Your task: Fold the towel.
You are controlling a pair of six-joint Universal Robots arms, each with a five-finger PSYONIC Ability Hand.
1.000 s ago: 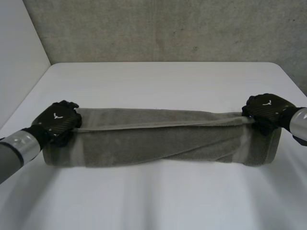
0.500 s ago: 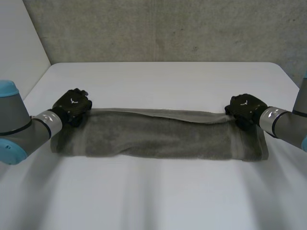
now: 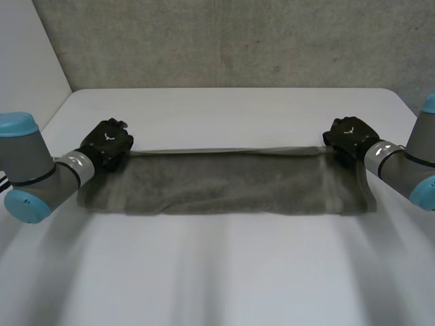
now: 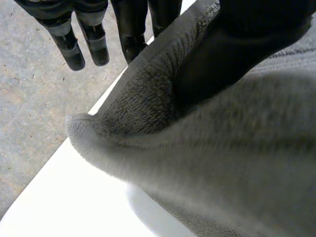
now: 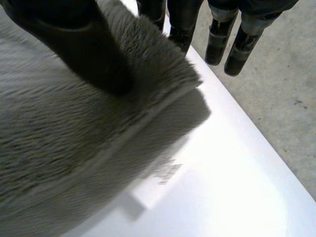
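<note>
Desk [image 3: 224, 272]: white; we see it run back to a rough grey wall [image 3: 224, 41] on the far side.
Towel [image 3: 224, 180]: grey-green, folded into a long band that lies across the middle of the desk from left to right. Its far edge is drawn straight between the two hands.
Left hand [image 3: 105, 144]: at the towel's far left corner. In its wrist view we find the thumb pressed on top and fingers [image 4: 132, 24] behind, clamped on that corner, with two more fingers straight and clear of the towel.
Right hand [image 3: 350, 134]: at the far right corner, gripping the same way, thumb on top and fingers [image 5: 180, 19] behind, pinching the towel.
Arms: grey with light-blue caps; we see them reach in from the left and right sides.
</note>
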